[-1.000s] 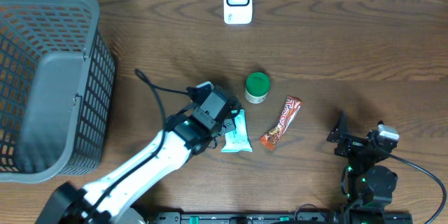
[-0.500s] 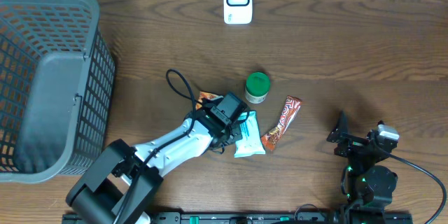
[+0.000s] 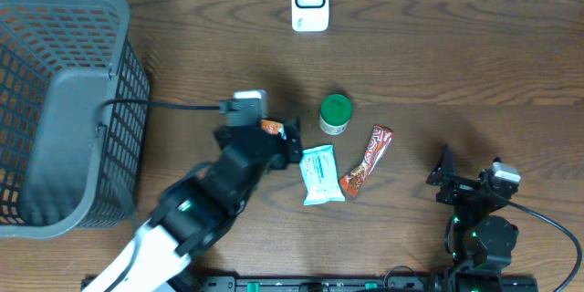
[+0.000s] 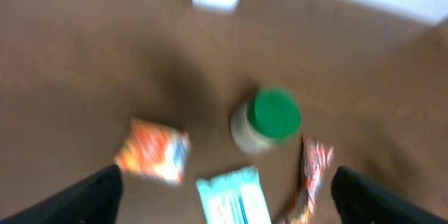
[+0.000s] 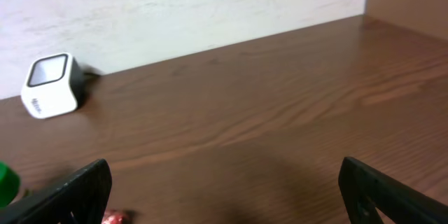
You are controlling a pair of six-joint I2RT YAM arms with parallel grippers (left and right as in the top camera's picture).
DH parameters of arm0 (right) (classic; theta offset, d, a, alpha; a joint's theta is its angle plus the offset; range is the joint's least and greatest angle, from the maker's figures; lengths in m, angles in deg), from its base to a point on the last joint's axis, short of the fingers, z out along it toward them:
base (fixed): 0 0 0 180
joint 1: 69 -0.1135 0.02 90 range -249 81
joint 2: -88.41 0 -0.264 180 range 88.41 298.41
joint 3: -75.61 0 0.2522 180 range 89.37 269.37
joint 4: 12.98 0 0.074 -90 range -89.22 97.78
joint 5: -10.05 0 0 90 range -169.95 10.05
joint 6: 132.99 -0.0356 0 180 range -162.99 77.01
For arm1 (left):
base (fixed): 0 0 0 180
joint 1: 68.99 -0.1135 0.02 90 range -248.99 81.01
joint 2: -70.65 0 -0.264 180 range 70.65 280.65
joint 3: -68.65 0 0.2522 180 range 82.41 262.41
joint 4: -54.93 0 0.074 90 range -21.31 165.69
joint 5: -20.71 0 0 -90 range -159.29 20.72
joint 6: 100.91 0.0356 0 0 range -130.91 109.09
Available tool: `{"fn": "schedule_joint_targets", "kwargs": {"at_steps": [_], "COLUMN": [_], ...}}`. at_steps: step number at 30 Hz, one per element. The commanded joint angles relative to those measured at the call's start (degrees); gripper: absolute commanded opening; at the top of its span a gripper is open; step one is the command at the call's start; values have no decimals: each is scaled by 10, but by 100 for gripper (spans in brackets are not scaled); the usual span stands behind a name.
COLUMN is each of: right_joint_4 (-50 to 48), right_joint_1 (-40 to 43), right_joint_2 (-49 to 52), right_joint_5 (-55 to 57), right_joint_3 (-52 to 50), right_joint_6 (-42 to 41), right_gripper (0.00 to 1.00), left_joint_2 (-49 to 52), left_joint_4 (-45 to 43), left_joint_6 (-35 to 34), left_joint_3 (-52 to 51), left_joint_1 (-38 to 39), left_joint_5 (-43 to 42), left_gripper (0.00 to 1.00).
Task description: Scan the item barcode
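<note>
Presently, right gripper [image 5: 224, 197]: parked at the near edge, fingers wide apart, empty; judged idle because the items lie nearer the other gripper.
Left gripper [image 4: 225, 182]: raised over the items, fingers spread wide, nothing between them.
Teal packet [image 3: 319, 174]: flat on the table [image 3: 438, 64], just under the left gripper, unheld; judged the item to scan.
Bar [image 3: 366, 160]: just beside the teal packet, on its right.
Orange packet [image 4: 152, 150]: half hidden overhead; whole, though blurred, in the left wrist view.
Jar [image 3: 335, 114]: upright, green lid.
Scanner [image 3: 309, 0]: far edge, well apart from all items; the overhead and right wrist views show its face.
</note>
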Motion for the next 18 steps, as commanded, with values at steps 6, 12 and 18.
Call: {"fn": "schedule_joint_targets", "kwargs": {"at_steps": [6,12,18], "right_joint_4": [-10,-18,35], "right_joint_1": [3,3,1], "right_joint_2": [-2,-1,32], "right_joint_5": [8,-196,-236], "right_joint_3": [0,0,40], "right_joint_6": [30,-24,-104], "right_gripper": [99,99,99], "left_joint_2": [-139,-121,-61], "left_joint_4": [-172,-267,-190], "left_joint_6": [290,324,415], "left_joint_3": [41,85,162], "left_joint_1": [-91,-240,-358], "left_joint_5": [166,172,167], "left_gripper": [98,98,98]}}
